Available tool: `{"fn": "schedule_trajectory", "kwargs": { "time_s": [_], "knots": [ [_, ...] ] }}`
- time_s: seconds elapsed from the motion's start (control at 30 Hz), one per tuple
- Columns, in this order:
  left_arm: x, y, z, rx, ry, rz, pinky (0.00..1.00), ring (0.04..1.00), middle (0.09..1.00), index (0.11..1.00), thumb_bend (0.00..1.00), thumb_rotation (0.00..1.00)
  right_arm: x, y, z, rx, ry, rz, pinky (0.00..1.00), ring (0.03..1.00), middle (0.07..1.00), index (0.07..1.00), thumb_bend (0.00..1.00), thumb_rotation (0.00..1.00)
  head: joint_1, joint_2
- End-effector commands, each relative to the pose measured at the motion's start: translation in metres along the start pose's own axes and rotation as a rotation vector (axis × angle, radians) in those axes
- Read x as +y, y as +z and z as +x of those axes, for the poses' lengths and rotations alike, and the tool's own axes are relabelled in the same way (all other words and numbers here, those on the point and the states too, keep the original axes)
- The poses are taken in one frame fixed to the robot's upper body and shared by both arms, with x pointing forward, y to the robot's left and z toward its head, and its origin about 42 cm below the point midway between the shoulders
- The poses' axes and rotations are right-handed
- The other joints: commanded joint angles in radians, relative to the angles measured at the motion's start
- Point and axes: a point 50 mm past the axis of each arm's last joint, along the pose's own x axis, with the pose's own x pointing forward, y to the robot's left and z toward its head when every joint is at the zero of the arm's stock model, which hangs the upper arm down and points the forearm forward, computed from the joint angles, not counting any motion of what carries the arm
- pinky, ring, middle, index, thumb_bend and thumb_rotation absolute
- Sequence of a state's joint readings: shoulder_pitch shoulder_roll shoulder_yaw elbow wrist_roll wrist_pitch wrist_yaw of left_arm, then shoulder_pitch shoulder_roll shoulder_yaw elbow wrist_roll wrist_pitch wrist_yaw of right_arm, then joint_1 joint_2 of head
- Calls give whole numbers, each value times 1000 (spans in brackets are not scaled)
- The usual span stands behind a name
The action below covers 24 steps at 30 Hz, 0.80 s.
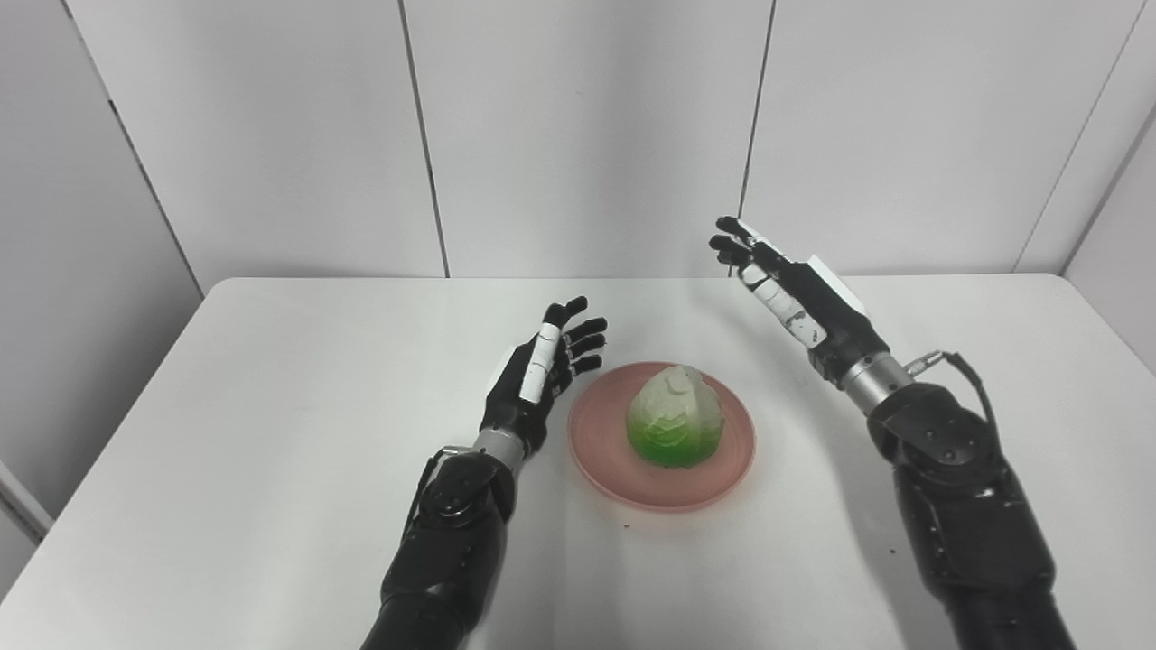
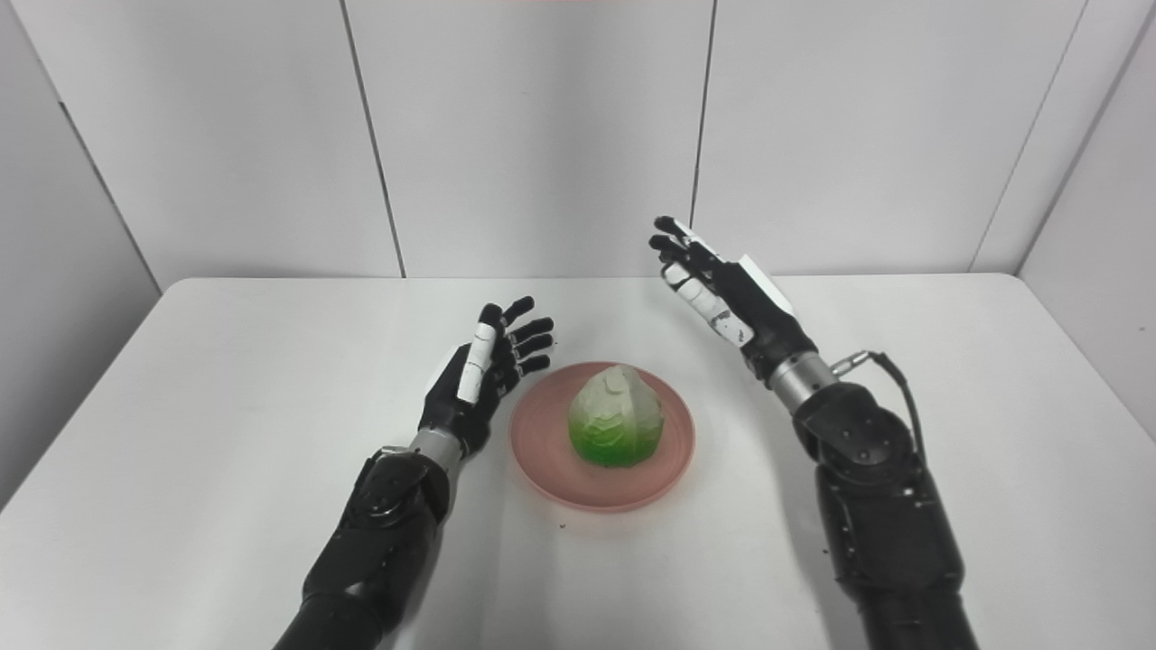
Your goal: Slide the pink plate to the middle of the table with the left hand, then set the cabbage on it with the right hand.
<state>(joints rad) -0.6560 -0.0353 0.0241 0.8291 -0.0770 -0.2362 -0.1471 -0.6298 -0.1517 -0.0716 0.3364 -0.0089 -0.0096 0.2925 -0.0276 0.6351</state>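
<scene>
Overhead: white table (image 1: 271, 433), pale panelled wall (image 1: 578, 135) behind; pink plate (image 1: 596, 442) central.

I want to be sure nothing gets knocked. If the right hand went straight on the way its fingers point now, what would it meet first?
Probably nothing on the table: the right hand is raised and points up and away toward the back wall. The cabbage and pink plate lie below, aside from that line. Depth is unclear.

This is looking like a lab or test booth: plain grey wall panels (image 1: 578, 135) with dark seams are closing in a bare white surface (image 1: 271, 406) along its far edge and both sides.
</scene>
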Motion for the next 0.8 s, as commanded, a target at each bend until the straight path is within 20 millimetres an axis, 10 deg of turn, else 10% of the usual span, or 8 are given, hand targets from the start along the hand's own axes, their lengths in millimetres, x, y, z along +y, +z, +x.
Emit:
{"fn": "schedule_trajectory", "kwargs": {
  "time_s": [0.0, 0.77],
  "knots": [
    [9, 16, 8, -58, 50, 65, 784, 849, 848, 858, 960, 911, 6, 2, 4, -16, -51, 91, 953, 906, 920, 953, 981, 1000, 0, -1],
    [-26, 8, -3, -82, 377, 123, 996, 1000, 999, 975, 788, 948, 61, -52, -15, 119, -299, 367, 1000, 966, 952, 964, 952, 1000, 1, 6]
  ]
}}
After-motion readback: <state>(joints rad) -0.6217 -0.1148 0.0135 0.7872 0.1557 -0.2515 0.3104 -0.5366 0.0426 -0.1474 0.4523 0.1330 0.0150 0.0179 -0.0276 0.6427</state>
